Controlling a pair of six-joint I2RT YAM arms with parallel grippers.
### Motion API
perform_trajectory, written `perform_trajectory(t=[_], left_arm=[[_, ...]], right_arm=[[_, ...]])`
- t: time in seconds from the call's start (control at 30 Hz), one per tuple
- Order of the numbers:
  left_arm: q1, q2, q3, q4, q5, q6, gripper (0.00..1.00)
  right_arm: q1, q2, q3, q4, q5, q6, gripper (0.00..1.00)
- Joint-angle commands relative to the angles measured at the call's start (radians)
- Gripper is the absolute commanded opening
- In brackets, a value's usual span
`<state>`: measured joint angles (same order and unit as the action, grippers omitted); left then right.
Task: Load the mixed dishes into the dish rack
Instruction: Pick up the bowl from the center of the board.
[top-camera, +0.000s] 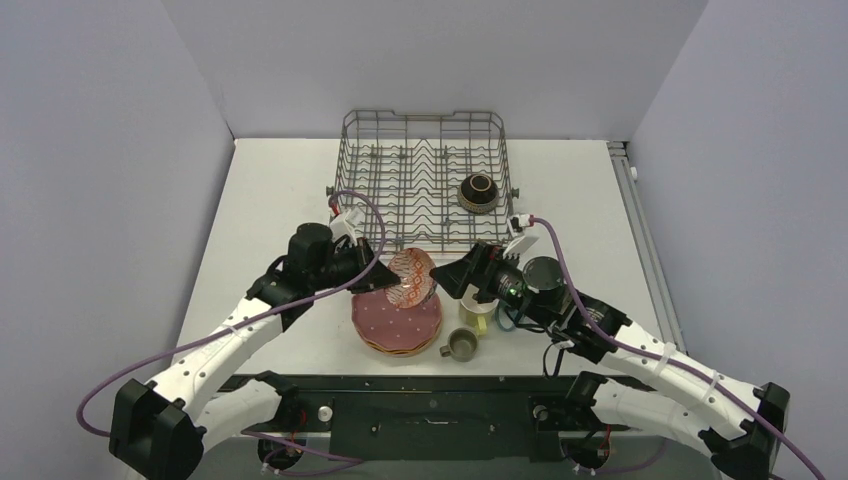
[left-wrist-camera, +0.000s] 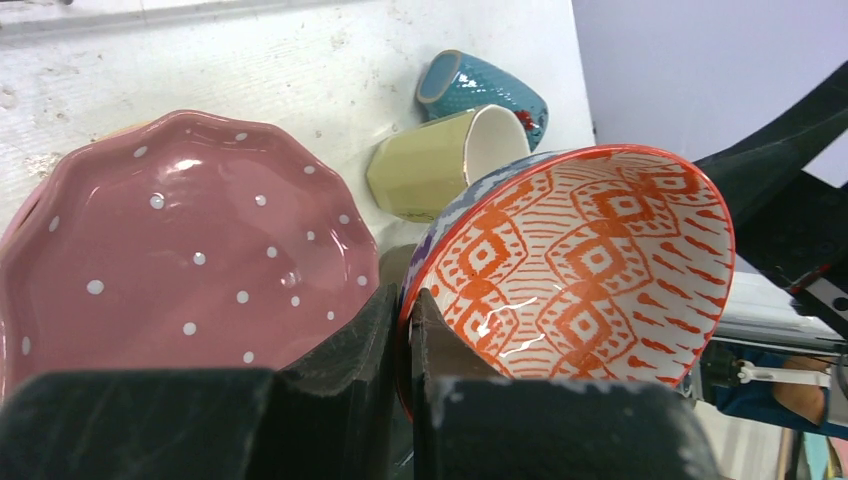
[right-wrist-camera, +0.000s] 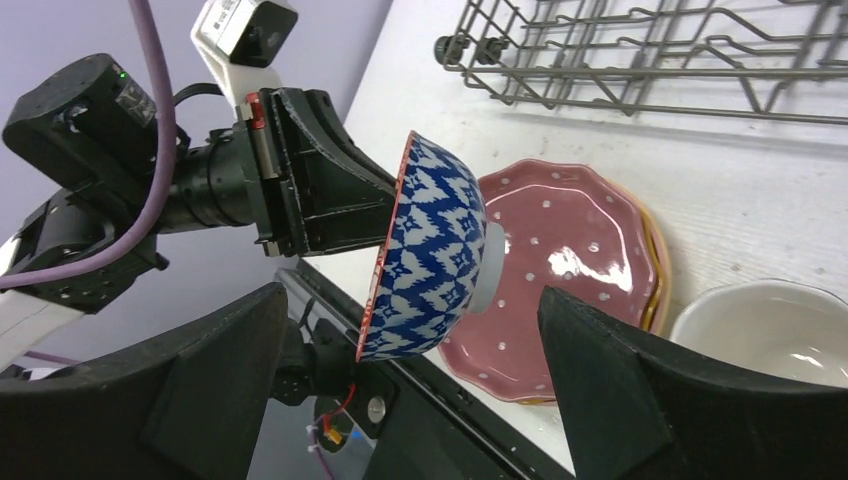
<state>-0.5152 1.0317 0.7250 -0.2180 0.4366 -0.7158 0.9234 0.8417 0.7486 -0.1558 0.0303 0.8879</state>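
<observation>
So the patterned bowl (top-camera: 412, 278) hangs on edge just in front of the dish rack (top-camera: 342, 150), with the left claw (left-wrist-camera: 403, 310) pinched tight on its rim. Its white foot points straight at the right claw (right-wrist-camera: 410, 300), which gapes wide and holds nothing. Looks like a handover to me. No readable writing anywhere.

I see a bowl (left-wrist-camera: 590, 270), orange diamonds inside, blue-and-white outside; a pink, white-dotted plate (left-wrist-camera: 190, 240); a yellow mug (left-wrist-camera: 430, 170); a teal mug (left-wrist-camera: 480, 85).

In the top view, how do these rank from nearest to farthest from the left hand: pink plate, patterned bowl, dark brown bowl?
1. patterned bowl, gripped in the left hand.
2. pink plate, just beneath the bowl.
3. dark brown bowl, right side of the dish rack.
</observation>
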Motion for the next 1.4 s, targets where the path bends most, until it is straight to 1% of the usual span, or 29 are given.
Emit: perform_trajectory(t=[0.0,0.1,0.17,0.23,0.33,0.43,0.7,0.93,1.03,1.37], left_arm=[[0.03,-0.059,-0.002,0.154,0.104,-0.056,0.0],[0.044,-0.08,-0.01,0.176,0.136,-0.065,0.0],[0.053,-0.094,-0.014,0.187,0.149,-0.069,0.0],[0.063,-0.108,-0.017,0.196,0.165,-0.072,0.0],[0.074,-0.119,-0.021,0.202,0.188,-0.082,0.0],[0.08,-0.123,-0.028,0.246,0.205,-0.093,0.0],[0.091,-0.13,-0.032,0.273,0.222,-0.1,0.0],[0.096,-0.141,-0.042,0.285,0.221,-0.094,0.0],[0.096,-0.143,-0.044,0.292,0.216,-0.096,0.0],[0.096,-0.141,-0.042,0.293,0.207,-0.092,0.0]], right_arm=[[0.003,0.02,-0.009,0.138,-0.099,0.039,0.93],[0.009,0.036,-0.006,0.147,-0.111,0.046,0.98],[0.01,0.045,-0.002,0.147,-0.112,0.05,1.0],[0.012,0.052,-0.003,0.147,-0.111,0.056,1.0],[0.015,0.068,-0.011,0.201,-0.136,0.073,1.0],[0.028,0.087,-0.013,0.241,-0.166,0.095,1.0],[0.054,0.118,-0.015,0.324,-0.172,0.15,0.99],[0.056,0.098,-0.025,0.325,-0.132,0.181,0.93],[0.055,0.098,-0.034,0.347,-0.128,0.205,0.87],[0.064,0.102,-0.047,0.373,-0.109,0.236,0.75]])
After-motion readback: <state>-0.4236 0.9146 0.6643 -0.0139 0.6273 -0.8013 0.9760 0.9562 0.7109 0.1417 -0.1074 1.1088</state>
